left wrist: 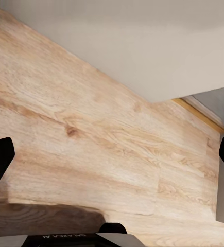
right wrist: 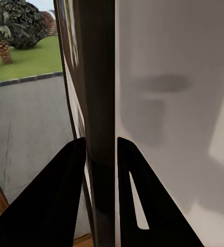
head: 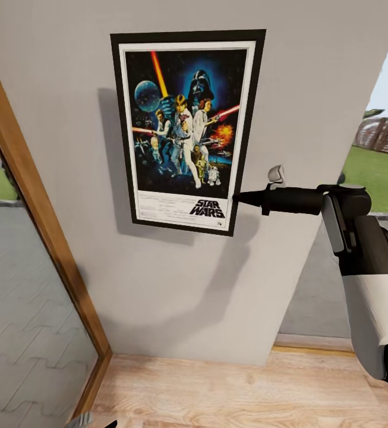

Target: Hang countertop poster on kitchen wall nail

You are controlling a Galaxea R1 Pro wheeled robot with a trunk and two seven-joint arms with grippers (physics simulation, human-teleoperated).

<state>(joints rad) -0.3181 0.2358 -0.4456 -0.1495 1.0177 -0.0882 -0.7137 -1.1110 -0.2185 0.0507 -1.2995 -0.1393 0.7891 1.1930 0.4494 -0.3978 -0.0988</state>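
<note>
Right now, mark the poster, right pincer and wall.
poster (head: 185, 128), head view, middle of artwork.
right pincer (right wrist: 101, 154), right wrist view, midway between fingertips on frame edge.
wall (head: 188, 285), head view, bare part below poster.

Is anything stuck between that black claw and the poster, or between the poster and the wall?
Nothing visible. The right gripper already pinches the poster by its frame edge, and the poster is held a little off the grey wall.
</note>
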